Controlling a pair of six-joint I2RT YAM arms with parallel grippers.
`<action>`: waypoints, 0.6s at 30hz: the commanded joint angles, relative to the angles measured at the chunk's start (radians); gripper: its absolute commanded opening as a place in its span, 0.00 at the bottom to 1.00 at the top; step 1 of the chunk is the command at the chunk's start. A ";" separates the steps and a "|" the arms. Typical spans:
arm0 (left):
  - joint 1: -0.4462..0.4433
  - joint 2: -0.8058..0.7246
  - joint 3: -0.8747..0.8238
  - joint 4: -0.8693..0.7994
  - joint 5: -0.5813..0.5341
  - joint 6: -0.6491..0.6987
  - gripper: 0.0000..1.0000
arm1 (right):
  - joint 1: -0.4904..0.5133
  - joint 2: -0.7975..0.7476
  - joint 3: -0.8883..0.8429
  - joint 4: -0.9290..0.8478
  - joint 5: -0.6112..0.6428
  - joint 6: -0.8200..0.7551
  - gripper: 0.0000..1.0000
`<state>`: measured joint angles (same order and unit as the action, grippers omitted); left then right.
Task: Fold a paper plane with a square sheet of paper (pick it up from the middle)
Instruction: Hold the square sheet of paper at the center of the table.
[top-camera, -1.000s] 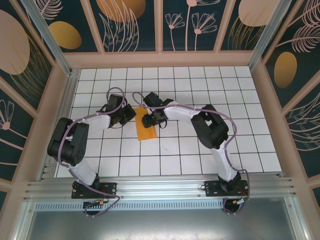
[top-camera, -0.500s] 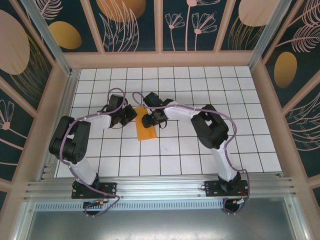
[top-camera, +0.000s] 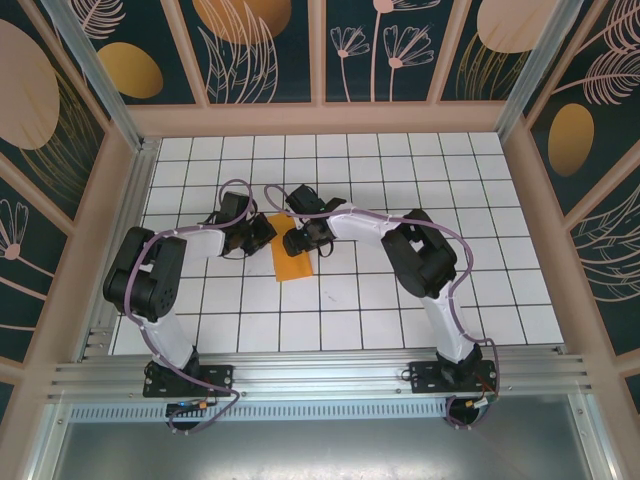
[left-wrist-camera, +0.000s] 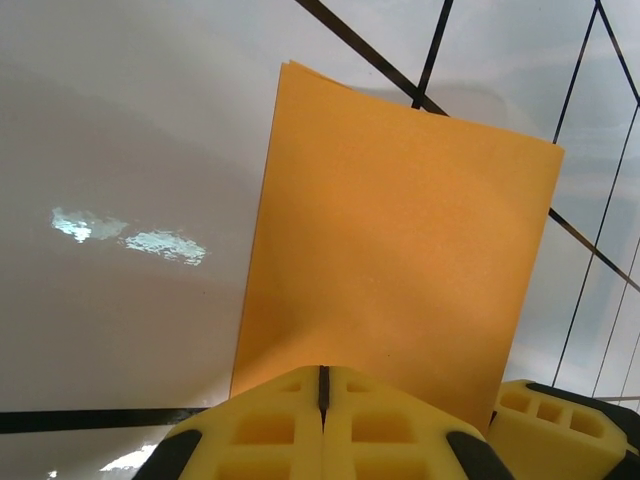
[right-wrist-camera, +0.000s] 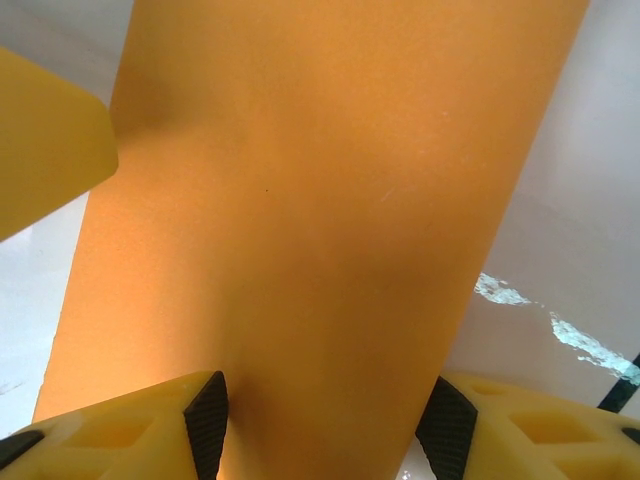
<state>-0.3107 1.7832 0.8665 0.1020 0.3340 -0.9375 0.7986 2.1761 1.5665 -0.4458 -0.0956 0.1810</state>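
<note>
Your left arm (top-camera: 150, 290) and right arm (top-camera: 425, 262) have black joint housings and white links, each trailed by a lilac cable (top-camera: 233, 184), on black bases (top-camera: 187, 378). The left pincer (left-wrist-camera: 323, 395) and right pincer (right-wrist-camera: 320, 440) carry yellow fingers (left-wrist-camera: 270, 430) moulded with square pockets, with black inserts at the sides.

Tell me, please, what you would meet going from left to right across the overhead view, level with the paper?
Left arm's elbow → left hand → orange paper → right arm's elbow.
</note>
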 joint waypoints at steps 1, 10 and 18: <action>-0.009 0.028 -0.005 0.006 0.016 -0.002 0.00 | -0.007 0.123 -0.043 -0.033 0.039 -0.004 0.59; -0.018 0.064 0.010 -0.100 -0.056 0.036 0.00 | -0.007 0.120 -0.038 -0.033 0.035 -0.002 0.59; -0.024 0.085 0.011 -0.189 -0.140 0.069 0.00 | -0.043 0.011 -0.015 0.033 -0.059 0.091 0.65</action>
<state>-0.3351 1.8187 0.8917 0.0467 0.2768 -0.9028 0.7895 2.1693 1.5726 -0.4465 -0.1345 0.2203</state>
